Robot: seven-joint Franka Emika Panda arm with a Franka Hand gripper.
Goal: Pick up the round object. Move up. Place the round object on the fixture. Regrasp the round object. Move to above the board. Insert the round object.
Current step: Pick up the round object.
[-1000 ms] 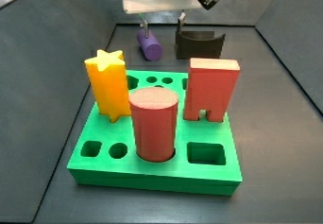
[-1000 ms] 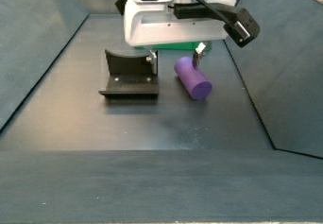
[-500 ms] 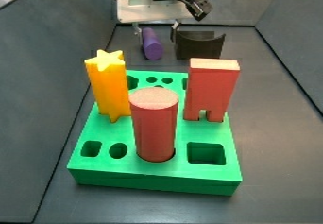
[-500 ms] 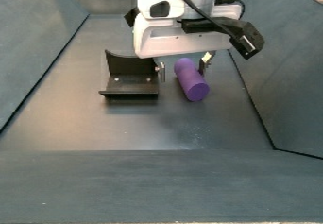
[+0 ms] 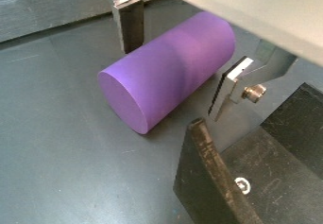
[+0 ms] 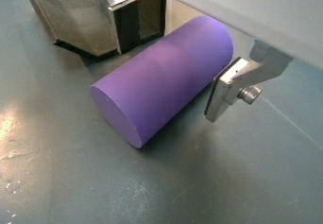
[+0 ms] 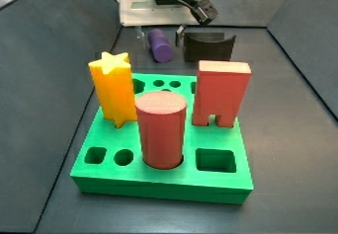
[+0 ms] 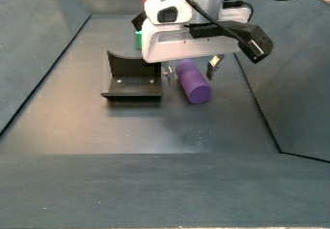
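Observation:
The round object, a purple peg, lies on its side on the dark floor, seen in both wrist views and both side views. My gripper is low over it and open, one finger on each side of the peg, with a little room left; it also shows in the other wrist view and from the side. The black fixture stands right beside the peg. The green board lies nearer the camera.
On the board stand a yellow star peg, a big salmon-red cylinder and a red arch block. Dark sloping walls enclose the floor on both sides.
My gripper has come down over the purple peg, and its fingers now straddle it near the floor. The peg has shifted slightly toward the fixture, which has not moved.

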